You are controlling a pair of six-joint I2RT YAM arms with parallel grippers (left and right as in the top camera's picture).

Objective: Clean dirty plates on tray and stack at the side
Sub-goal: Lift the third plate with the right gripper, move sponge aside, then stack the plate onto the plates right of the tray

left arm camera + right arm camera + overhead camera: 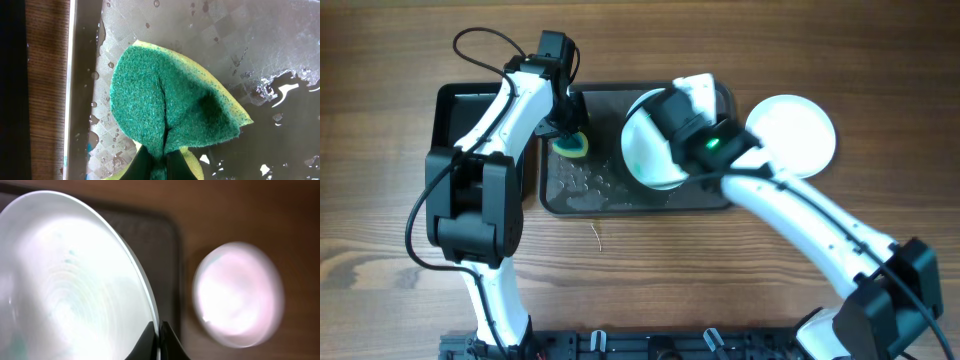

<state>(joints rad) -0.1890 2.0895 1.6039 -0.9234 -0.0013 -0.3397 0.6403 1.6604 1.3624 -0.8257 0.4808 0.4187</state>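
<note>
My left gripper [566, 132] [160, 167] is shut on a yellow sponge with a green scouring face [571, 147] [170, 95]. It pinches the sponge into a fold just above the wet floor of the dark grey tray [620, 203] [260, 45], at the tray's left end. Over the tray's right half, my right gripper [670, 130] [159, 341] is shut on the rim of a white plate [642, 152] [70, 280] and holds it tilted on edge. Faint teal traces show on its face. A second white plate [792, 135] [237, 300] lies flat on the table to the right of the tray.
A smaller glossy black dish [455, 110] sits against the tray's left side, partly under my left arm. Water droplets and puddles [585, 185] cover the tray floor. Bare wooden table surrounds the tray.
</note>
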